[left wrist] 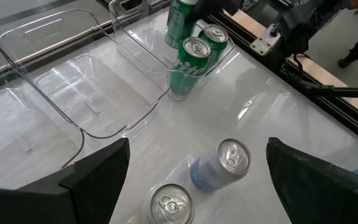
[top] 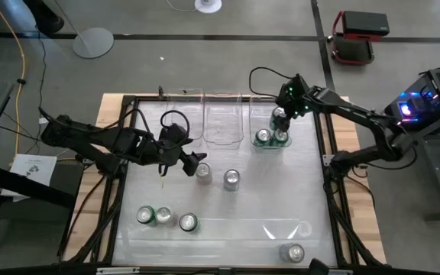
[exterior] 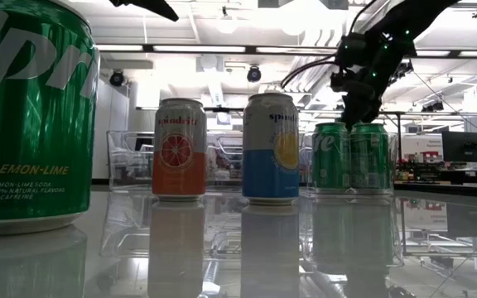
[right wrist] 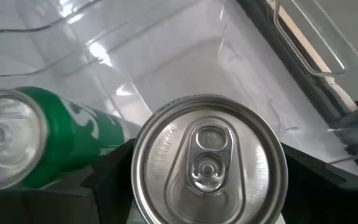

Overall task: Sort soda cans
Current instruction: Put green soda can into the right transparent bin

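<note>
My right gripper (top: 281, 114) (right wrist: 207, 186) is shut on a green soda can (right wrist: 209, 158) inside the rightmost clear bin (top: 255, 107) at the table's far edge. Two more green cans (top: 263, 137) (top: 281, 137) stand upright in that bin. My left gripper (top: 195, 163) (left wrist: 197, 149) hovers open above the table's middle. An orange-and-white can (top: 203, 171) (left wrist: 171, 204) and a blue-and-yellow can (top: 231, 179) (left wrist: 225, 163) stand upright just beyond its fingers. Two green cans (top: 145, 216) (top: 163, 216) and a silver one (top: 188, 222) stand near the front left. My right gripper pinches the green can by its upper side wall, just under the silver top (right wrist: 209, 158), one finger (right wrist: 107, 180) on each side. The fingers come from above, pointing down. The can is upright; whether its base rests on the bin floor is hidden.
Two other clear bins (top: 182, 114) (top: 221, 118) sit left of the filled one along the far edge. One can (top: 292, 252) stands near the front right corner. A dark frame (top: 328, 164) borders the glossy work surface. Open surface lies between the middle cans and the front ones.
</note>
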Available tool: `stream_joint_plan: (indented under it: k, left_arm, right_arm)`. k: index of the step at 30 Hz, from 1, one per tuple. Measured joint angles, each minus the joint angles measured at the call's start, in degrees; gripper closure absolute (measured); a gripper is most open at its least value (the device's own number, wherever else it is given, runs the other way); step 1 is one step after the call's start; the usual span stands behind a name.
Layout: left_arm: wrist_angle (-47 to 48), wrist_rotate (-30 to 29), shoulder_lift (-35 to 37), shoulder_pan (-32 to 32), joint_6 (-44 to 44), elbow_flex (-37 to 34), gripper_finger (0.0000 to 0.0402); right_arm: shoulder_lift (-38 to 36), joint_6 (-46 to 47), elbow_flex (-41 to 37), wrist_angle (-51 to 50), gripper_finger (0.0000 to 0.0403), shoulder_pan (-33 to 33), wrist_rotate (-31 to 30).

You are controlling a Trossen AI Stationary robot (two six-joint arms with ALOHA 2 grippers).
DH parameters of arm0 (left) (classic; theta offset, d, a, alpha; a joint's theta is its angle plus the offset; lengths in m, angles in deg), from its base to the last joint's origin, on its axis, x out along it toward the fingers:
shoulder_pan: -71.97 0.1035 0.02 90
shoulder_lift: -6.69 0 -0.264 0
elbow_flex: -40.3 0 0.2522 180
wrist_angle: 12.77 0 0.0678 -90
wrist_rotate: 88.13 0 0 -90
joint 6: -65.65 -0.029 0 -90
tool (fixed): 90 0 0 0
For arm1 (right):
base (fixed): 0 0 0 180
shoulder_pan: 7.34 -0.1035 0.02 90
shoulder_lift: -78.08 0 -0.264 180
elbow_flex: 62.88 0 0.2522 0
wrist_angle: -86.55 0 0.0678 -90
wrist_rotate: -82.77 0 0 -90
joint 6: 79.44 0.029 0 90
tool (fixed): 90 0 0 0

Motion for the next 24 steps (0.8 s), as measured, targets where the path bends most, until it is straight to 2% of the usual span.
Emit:
stream_joint_plan:
  k: [17, 24]
  left_arm:
    - [-0.08, -0.11, 0.00, 0.00, 0.07, 0.00, 0.0049]
    - [-0.12, -0.11, 0.00, 0.00, 0.11, -0.01, 0.0049]
  right_arm:
    - [4.35, -2.34, 0.04, -1.59, 0.0111, 0.60, 1.07]
    - [4.39, -2.34, 0.04, -3.85, 0.0080, 0.62, 0.48]
